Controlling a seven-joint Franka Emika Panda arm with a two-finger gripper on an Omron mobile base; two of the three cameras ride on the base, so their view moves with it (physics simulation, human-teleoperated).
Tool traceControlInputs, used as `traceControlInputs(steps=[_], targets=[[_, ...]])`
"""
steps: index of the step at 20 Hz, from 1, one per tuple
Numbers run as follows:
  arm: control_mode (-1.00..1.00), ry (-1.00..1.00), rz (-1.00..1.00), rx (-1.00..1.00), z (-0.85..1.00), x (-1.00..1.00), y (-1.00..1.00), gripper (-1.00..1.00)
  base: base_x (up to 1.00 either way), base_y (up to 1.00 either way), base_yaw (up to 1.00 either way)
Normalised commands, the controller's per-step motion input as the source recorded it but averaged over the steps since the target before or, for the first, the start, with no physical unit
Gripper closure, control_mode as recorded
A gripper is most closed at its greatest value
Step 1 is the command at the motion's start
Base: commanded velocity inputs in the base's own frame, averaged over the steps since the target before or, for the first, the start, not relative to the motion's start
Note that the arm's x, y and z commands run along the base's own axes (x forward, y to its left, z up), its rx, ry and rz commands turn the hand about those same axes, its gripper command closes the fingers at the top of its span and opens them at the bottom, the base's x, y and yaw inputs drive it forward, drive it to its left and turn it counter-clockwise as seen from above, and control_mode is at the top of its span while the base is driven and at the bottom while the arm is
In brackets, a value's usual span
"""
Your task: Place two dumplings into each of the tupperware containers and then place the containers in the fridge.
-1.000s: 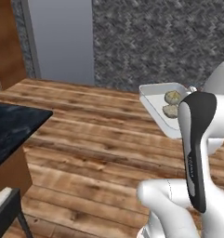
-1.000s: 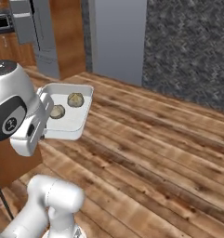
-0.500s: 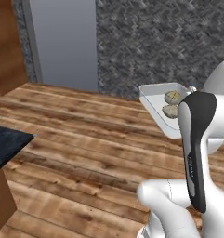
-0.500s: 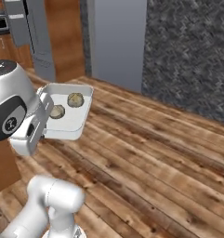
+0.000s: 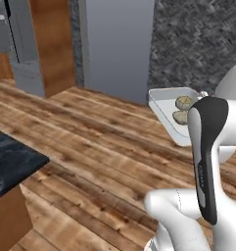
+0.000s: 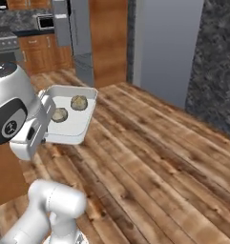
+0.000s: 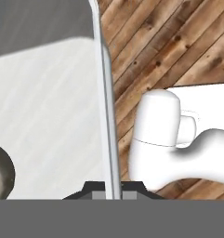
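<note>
The gripper (image 7: 112, 191) is pinched shut on the rim of a white tray (image 6: 76, 125), holding it level above the wood floor (image 6: 150, 162). Two dumplings (image 6: 78, 102) lie in the tray, side by side and slightly apart; the left base view shows them (image 5: 183, 102) just beyond the arm. A tall grey fridge (image 5: 117, 46) stands far ahead, well apart from the tray. A dark counter (image 5: 9, 164) sits near left.

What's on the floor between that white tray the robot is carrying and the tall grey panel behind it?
Nothing: in the right base view, bare wooden floor runs from the tray, which holds two dumplings, to the grey panel.
</note>
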Motion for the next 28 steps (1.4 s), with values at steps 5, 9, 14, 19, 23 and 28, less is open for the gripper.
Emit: traceControlInputs(steps=[5,9,14,19,23,28], targets=[[1.0,0.0,0.0,0.0,0.0,0.0,0.0,1.0,1.0,-0.14,0.57],[1.0,0.0,0.0,0.0,0.0,0.0,0.0,1.0,1.0,-0.33,0.5],[1.0,0.0,0.0,0.0,0.0,0.0,0.0,1.0,1.0,-0.48,0.49],[1.0,0.0,0.0,0.0,0.0,0.0,0.0,1.0,1.0,-0.61,0.45],[1.0,0.0,0.0,0.0,0.0,0.0,0.0,1.0,1.0,-0.45,0.38],[1.0,0.0,0.0,0.0,0.0,0.0,0.0,1.0,1.0,-0.12,0.16]])
